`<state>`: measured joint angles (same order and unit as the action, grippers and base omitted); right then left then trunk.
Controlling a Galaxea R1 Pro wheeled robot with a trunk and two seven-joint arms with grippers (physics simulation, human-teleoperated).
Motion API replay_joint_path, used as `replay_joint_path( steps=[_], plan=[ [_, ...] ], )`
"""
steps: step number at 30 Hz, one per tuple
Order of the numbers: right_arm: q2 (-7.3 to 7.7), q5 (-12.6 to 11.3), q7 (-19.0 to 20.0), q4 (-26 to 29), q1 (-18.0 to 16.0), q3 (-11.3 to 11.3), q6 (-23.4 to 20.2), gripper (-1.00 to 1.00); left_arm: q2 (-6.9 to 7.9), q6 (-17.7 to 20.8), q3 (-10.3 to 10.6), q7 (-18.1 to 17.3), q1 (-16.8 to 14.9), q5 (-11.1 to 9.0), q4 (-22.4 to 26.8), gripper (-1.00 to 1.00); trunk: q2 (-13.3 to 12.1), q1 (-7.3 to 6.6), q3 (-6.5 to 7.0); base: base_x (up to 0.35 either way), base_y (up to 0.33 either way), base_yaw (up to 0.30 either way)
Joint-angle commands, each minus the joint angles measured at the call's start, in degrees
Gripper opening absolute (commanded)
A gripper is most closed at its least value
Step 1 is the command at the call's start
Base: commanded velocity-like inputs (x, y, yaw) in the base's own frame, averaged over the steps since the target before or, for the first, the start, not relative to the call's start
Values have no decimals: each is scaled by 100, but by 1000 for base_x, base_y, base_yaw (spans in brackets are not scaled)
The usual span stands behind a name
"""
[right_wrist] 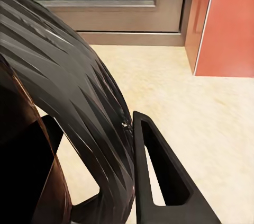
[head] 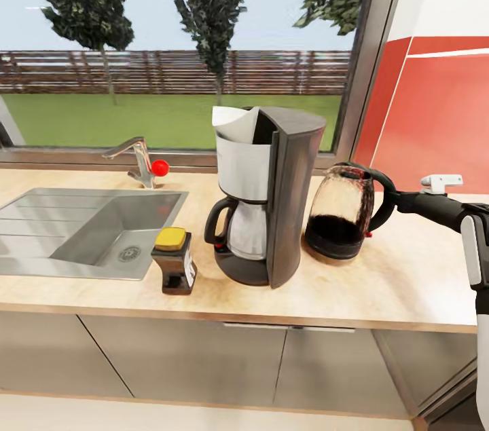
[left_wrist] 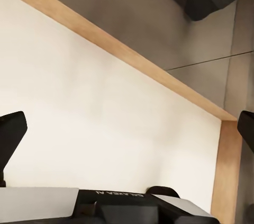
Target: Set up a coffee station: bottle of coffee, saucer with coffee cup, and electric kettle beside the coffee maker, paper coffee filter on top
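The coffee maker (head: 272,207) stands on the kitchen countertop (head: 380,282), with the white paper coffee filter (head: 234,124) sitting in its top. To its left stands the yellow-capped bottle of coffee (head: 174,261). The electric kettle (head: 338,210) rests upright on the counter just right of the machine. My right gripper (head: 392,198) is shut on its black loop handle (right_wrist: 79,97); one finger (right_wrist: 159,181) lies against the handle. The left gripper (left_wrist: 127,134) hangs open over a pale surface, holding nothing. The saucer, the coffee cup and the kitchen shelf are out of view.
A steel sink (head: 81,231) and a faucet (head: 139,159) with a red knob fill the counter's left part. A window runs behind, and a red wall (head: 435,119) stands at the right. The small white object (head: 441,181) at the right is part of my right arm.
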<state>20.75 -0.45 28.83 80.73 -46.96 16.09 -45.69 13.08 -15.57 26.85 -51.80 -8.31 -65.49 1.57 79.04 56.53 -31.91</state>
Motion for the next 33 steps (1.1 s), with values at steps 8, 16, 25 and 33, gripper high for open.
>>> replay_joint_path(
  steps=[8, 16, 25, 33],
  plan=[
    [-1, -26, 26, 4, -6, 8, -37, -100, 1, -34, 49, -11, 1, -34, 0, 100, 164, 88, -77, 0, 0, 0],
    [-1, -26, 26, 4, -6, 14, -37, -100, 1, -34, 49, -8, -4, -34, -1, 100, 364, 197, -167, 0, 0, 0],
    [-1, -26, 26, 4, -6, 17, -37, -100, 1, -34, 49, -6, -1, -34, 0, 100, 525, 285, -239, 0, 0, 0],
    [-1, -23, 26, 4, -6, 17, -37, -100, 1, -34, 49, -6, -4, -34, -1, 100, 605, 329, -275, 0, 0, 0]
  ],
)
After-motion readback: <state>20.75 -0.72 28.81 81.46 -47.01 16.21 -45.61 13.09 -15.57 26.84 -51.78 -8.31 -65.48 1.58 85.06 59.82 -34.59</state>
